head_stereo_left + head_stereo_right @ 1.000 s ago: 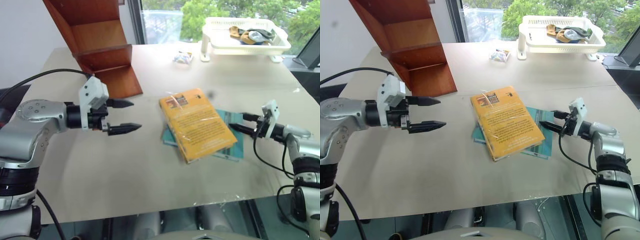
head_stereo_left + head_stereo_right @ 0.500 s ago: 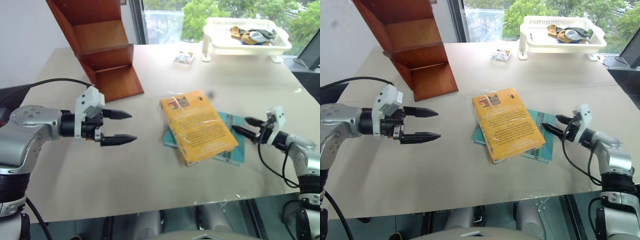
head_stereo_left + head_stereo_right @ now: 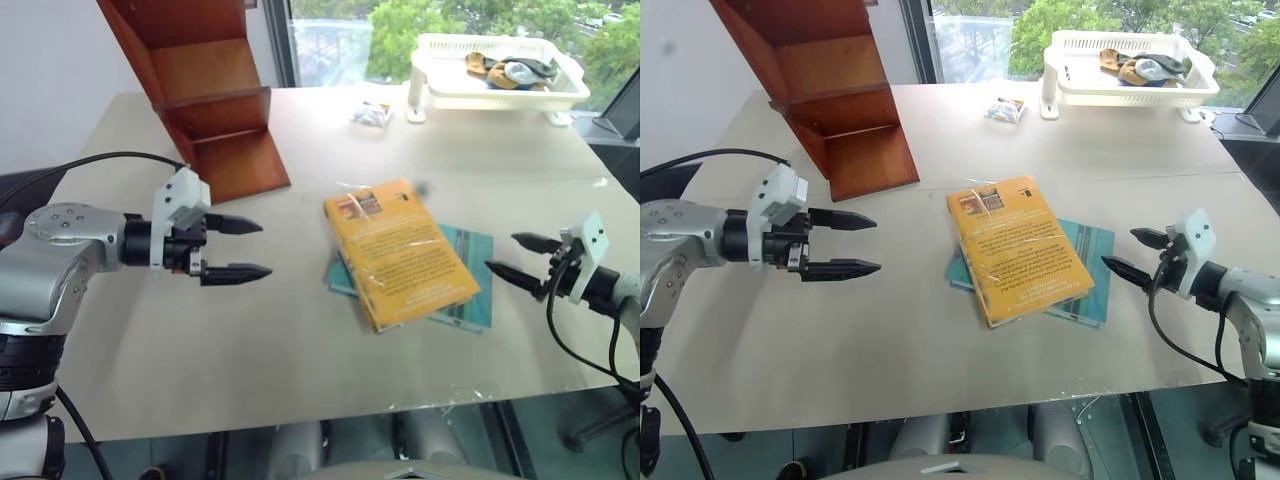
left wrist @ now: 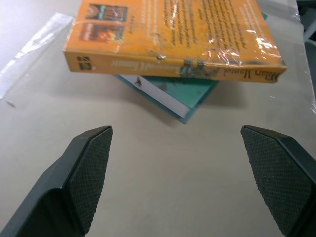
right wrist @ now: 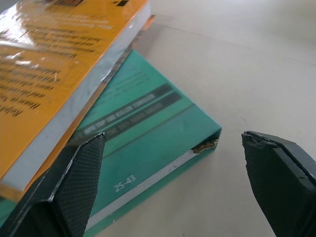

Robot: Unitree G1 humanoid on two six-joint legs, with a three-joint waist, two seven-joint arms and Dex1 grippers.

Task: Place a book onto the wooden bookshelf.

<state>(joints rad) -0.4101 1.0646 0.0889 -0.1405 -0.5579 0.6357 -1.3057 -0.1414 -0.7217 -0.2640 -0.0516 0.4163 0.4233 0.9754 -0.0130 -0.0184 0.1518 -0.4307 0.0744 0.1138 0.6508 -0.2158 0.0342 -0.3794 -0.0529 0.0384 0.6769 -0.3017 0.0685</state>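
Note:
The thick orange-yellow book lies flat mid-table, resting crosswise on a thinner teal book. In the left wrist view its spine with lettering faces my left gripper. My left gripper hovers open to the left of the books, a clear gap away, with nothing between its fingers. My right gripper is open and empty, just off the teal book's right edge, pointing at it. The wooden bookshelf stands at the table's far left, its stepped shelves facing the table.
A white plastic basket holding several small items sits at the far right by the window. A small packet lies near it. The table's right edge runs close behind my right gripper.
My right gripper has pulled back to the right, away from the teal book, and stays open. The left gripper has barely moved. The books lie as before.

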